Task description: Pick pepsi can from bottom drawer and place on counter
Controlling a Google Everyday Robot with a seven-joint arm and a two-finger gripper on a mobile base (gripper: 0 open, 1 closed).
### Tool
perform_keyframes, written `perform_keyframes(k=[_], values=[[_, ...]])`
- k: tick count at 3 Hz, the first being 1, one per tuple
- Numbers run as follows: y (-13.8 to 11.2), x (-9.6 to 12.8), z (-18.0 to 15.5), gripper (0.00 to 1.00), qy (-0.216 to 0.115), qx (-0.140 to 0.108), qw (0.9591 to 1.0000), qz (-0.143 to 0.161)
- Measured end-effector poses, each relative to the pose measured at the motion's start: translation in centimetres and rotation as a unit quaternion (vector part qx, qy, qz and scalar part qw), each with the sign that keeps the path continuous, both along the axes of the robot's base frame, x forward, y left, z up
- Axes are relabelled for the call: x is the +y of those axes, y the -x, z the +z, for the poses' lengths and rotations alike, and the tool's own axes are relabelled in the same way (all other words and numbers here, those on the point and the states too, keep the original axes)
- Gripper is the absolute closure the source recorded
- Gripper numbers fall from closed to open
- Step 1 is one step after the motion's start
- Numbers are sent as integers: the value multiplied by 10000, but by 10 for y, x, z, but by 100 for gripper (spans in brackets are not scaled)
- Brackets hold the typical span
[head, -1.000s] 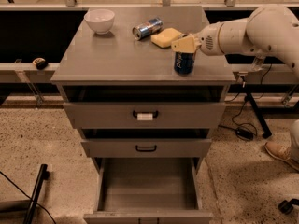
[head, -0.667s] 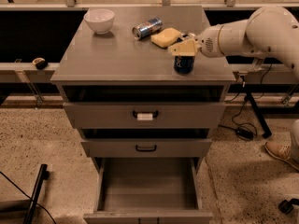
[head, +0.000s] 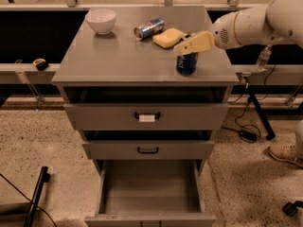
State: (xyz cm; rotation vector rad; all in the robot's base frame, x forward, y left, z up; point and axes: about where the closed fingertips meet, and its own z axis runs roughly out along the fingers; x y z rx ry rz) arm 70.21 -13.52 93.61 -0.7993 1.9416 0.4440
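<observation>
The pepsi can (head: 186, 64) stands upright on the counter (head: 118, 56), near its front right corner. My gripper (head: 185, 48) reaches in from the right on the white arm (head: 251, 22) and sits at the can's top, hiding the lid. The bottom drawer (head: 150, 217) is pulled fully out below; its grey inside shows nothing in it.
On the counter stand a white bowl (head: 101, 20) at the back left, a slim silver-and-blue can (head: 148, 28) lying on its side, and a yellow sponge (head: 168, 37) just behind the pepsi can. Two upper drawers with black handles (head: 147, 116) are slightly ajar. Cables and a shoe (head: 284, 153) lie at the right.
The gripper has risen slightly and opened fully at the can's top. The can stays in the same spot on the counter.
</observation>
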Motion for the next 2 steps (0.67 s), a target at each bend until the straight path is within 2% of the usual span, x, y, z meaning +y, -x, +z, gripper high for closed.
perform_keyframes(k=[1, 2], values=[[27, -27, 21, 0, 704, -540, 9946, 541], [25, -22, 18, 0, 732, -581, 9939, 589]])
